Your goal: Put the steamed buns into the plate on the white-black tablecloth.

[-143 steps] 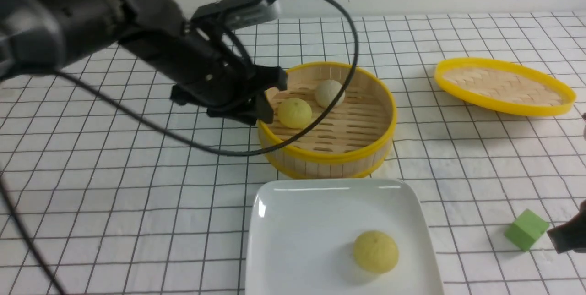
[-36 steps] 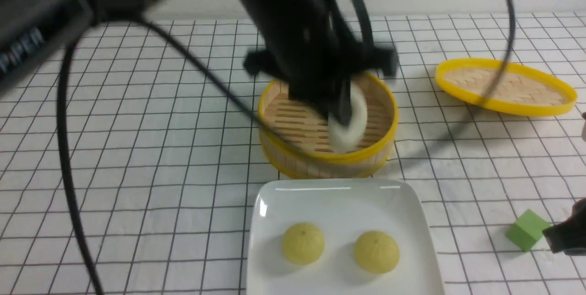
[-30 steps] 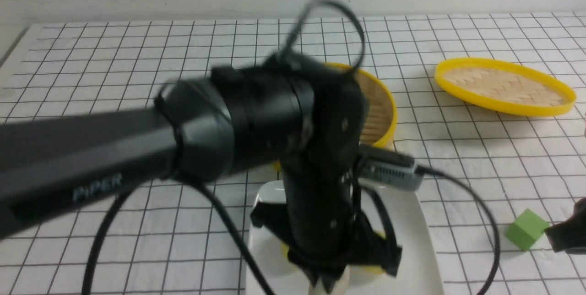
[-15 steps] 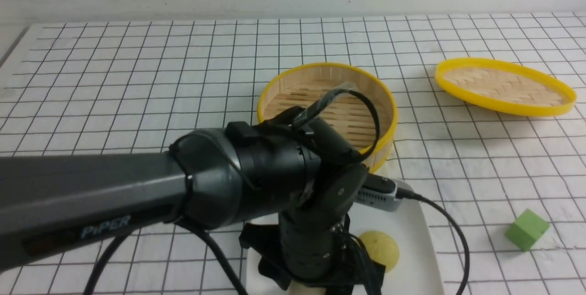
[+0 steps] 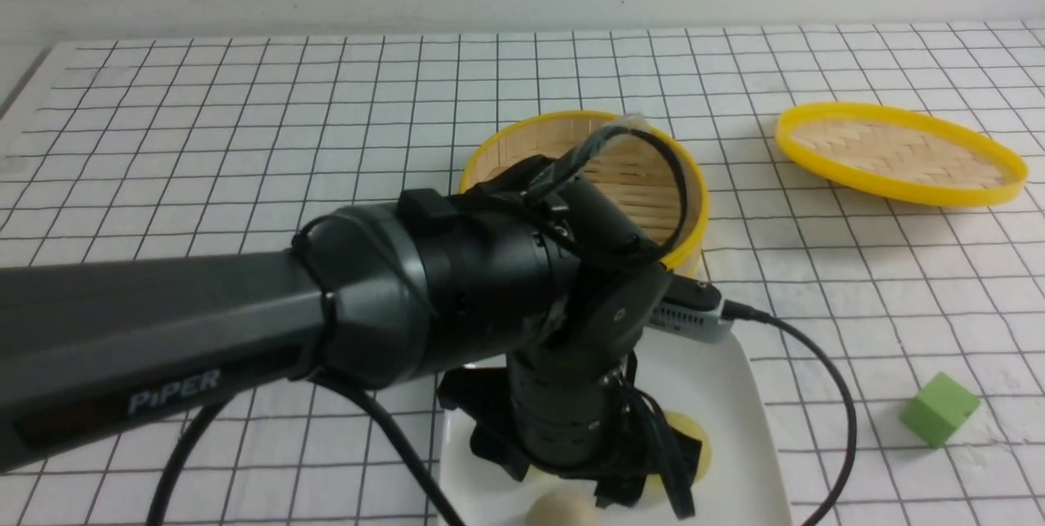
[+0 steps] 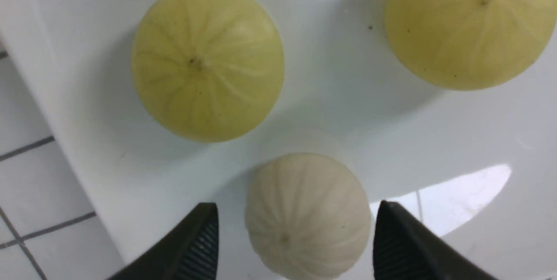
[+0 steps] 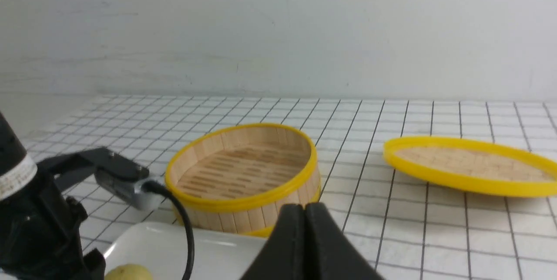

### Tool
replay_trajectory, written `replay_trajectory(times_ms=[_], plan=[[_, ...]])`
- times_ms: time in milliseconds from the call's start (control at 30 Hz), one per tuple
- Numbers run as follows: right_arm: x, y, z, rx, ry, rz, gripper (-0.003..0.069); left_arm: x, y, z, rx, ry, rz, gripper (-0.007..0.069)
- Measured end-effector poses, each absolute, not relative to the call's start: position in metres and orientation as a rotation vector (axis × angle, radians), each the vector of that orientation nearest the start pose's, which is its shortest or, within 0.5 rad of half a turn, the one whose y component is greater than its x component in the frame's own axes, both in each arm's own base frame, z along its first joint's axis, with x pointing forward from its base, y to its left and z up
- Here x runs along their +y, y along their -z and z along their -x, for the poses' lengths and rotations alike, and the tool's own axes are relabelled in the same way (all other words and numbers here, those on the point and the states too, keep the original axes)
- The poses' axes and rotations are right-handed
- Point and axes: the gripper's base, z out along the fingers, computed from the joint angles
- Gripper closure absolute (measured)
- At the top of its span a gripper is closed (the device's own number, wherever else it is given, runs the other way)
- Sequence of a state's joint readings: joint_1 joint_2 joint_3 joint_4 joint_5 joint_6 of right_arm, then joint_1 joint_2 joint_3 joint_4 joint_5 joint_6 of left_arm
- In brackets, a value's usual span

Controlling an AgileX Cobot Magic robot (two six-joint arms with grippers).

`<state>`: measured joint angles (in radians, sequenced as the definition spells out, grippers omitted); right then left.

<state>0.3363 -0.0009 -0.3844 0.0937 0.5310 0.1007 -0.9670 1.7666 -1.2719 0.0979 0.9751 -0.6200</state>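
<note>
All three steamed buns lie in the white square plate (image 5: pixel 739 395) on the white-black tablecloth (image 5: pixel 245 142). The left wrist view shows two yellow-green buns (image 6: pixel 208 62) (image 6: pixel 468 23) and the beige-white bun (image 6: pixel 308 217) on the plate (image 6: pixel 348 110). My left gripper (image 6: pixel 296 205) is open, with a gap between each finger and the beige bun. In the front view the left gripper (image 5: pixel 604 485) hangs over the plate, the beige bun (image 5: pixel 563 510) shows at the bottom edge, and one yellow bun (image 5: pixel 692 438) peeks out. My right gripper (image 7: pixel 306 210) is shut and empty.
The round yellow-rimmed bamboo steamer (image 5: pixel 653 183) stands behind the plate with nothing in it. Its flat lid (image 5: pixel 898 154) lies at the back right. A green cube (image 5: pixel 939 409) sits at the right. The left arm and its cable cover most of the plate.
My left gripper carried the beige bun from the steamer to the plate, opened, and rose a little. The bun now rests on the plate. The right gripper has left the front view.
</note>
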Motion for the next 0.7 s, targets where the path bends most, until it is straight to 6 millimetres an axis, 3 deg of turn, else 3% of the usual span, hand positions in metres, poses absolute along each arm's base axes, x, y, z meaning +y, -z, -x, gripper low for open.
replay_trajectory(times_ms=[300,500,700], plan=[[0.0137,-0.2876,-0.0247,1.658,-0.433,0.173,0.0669,-0.2843,-0.2245,-0.2049,2.876,0.125,-0.575,0.0307],[0.0137,-0.2877,-0.0247,1.657,-0.433,0.174,0.0666,-0.2844,-0.2247,-0.2055,2.869,0.124,-0.578,0.0475],[0.0143,-0.2835,-0.0269,1.659,-0.43,0.173,0.0663,-0.2832,-0.2249,-0.2074,2.847,0.097,-0.595,0.0588]])
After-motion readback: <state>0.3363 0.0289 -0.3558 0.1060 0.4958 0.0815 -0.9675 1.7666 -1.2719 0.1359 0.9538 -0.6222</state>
